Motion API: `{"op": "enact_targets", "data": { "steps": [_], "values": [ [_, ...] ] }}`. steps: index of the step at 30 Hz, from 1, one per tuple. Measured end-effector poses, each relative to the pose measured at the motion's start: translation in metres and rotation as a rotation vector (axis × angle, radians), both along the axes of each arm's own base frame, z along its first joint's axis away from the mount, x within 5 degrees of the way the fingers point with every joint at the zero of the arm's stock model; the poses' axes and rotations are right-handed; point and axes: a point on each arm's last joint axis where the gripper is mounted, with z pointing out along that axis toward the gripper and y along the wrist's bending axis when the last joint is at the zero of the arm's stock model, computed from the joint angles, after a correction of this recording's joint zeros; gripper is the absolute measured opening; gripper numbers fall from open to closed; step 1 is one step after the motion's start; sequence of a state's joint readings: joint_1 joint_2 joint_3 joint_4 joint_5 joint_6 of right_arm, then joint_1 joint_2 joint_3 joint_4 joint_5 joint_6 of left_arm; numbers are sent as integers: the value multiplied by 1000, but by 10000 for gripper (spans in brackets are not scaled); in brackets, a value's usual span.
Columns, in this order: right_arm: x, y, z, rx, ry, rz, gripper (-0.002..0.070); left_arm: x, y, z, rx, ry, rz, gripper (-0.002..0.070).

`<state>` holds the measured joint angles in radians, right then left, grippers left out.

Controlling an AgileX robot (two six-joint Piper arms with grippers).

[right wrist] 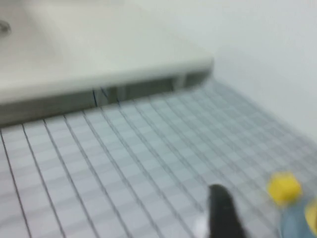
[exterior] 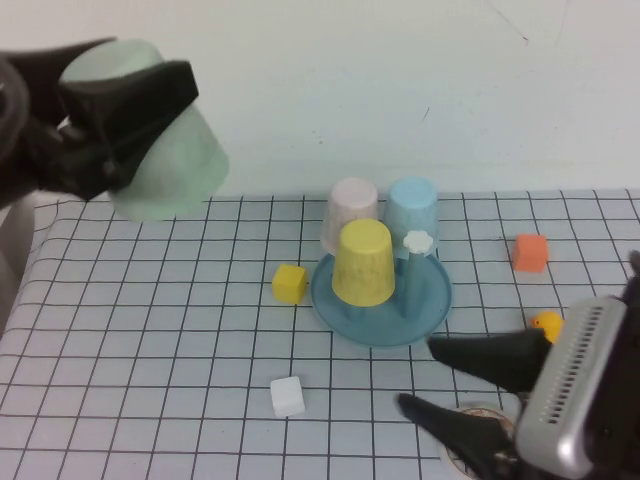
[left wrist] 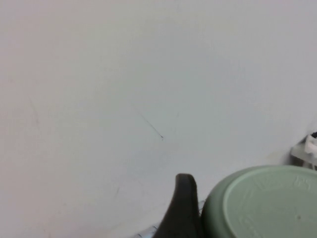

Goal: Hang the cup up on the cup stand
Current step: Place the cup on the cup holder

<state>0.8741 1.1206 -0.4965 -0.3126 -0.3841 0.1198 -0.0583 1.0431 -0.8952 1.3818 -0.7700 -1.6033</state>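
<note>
The pale sage-green cup [exterior: 165, 160] is held high in the air at the far left, well above the table, with my left gripper [exterior: 125, 110] open around it. In the left wrist view the cup's round base [left wrist: 267, 206] sits against one black finger [left wrist: 182, 208]. The teal-blue cup stand [exterior: 432, 300] stands mid-table. It carries a yellow cup [exterior: 362, 262], a light blue cup [exterior: 412, 208] and a pinkish-white cup [exterior: 350, 210], all upside down. One peg with a white flower tip [exterior: 418, 241] is bare. My right gripper [exterior: 416, 374] is open and empty, well above the table at the front right.
A yellow cube [exterior: 289, 283] lies left of the stand and a white cube [exterior: 287, 396] lies in front of it. An orange cube [exterior: 530, 252] and a yellow duck [exterior: 546, 325] are on the right. The right wrist view shows the yellow cube [right wrist: 284, 187] and the grid cloth [right wrist: 124, 148].
</note>
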Motion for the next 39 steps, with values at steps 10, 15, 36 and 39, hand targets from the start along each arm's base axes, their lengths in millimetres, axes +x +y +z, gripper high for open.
{"op": "enact_targets", "data": {
  "steps": [10, 15, 36, 39],
  "values": [
    [-26, -54, 13, -218, 72, -145, 16, 43, -62, -8, 128, -150, -137, 551],
    [-43, -94, 17, -362, 81, -260, 5, 67, -108, -30, 127, -129, -153, 551],
    [-71, -155, 5, -571, 238, -489, -1, 164, -223, -158, 197, -70, -140, 551],
    [-70, -155, 6, -571, 236, -489, -1, 167, -224, -168, 202, -52, -130, 551]
  ]
}}
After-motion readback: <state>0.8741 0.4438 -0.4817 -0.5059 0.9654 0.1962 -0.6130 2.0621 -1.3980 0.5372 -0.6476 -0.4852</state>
